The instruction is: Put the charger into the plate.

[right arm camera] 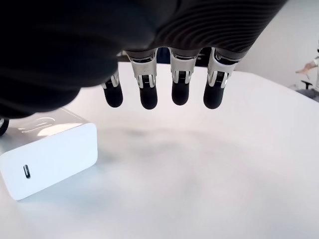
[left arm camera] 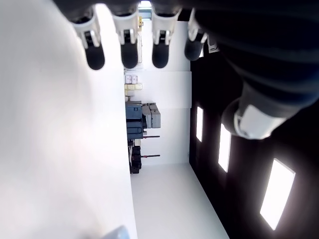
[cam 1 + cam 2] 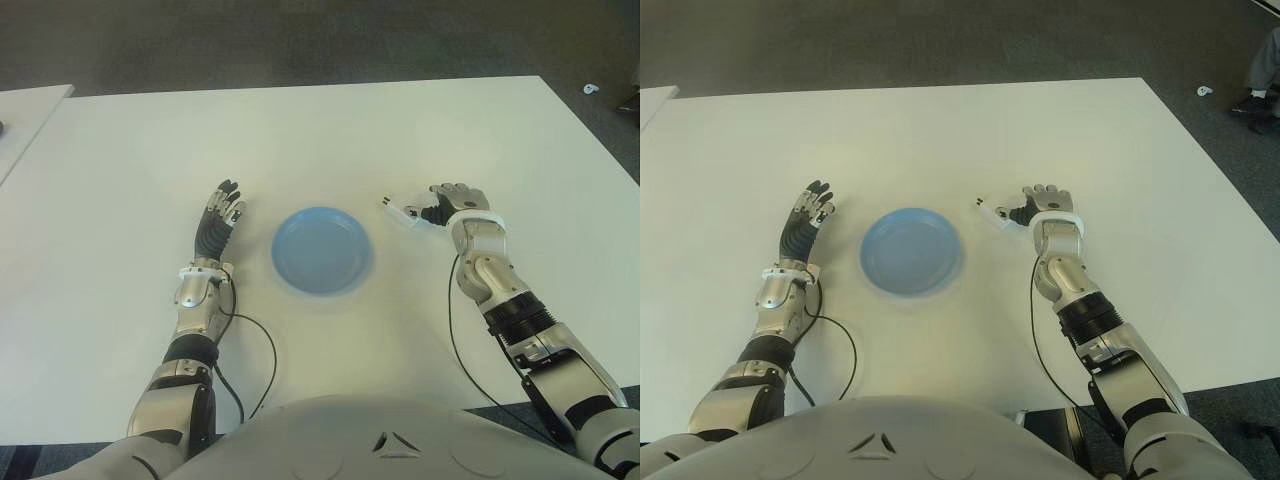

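Revealing a port, the charger (image 1: 49, 157) sits beside the right robot hand (image 1: 162, 92).

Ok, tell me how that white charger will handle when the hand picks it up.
The charger is a smooth, glossy block, so it probably slips in fingertips. Its boxy, flat-sided shape suggests it is rigid and won't roll. It looks small beside the right hand, so likely light.

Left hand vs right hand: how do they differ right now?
The left hand shows left of the blue plate, with nothing near it; the right hand is right of the plate, beside the white charger. The left points away from the robot; the right stands more upright. Both are open, holding nothing.
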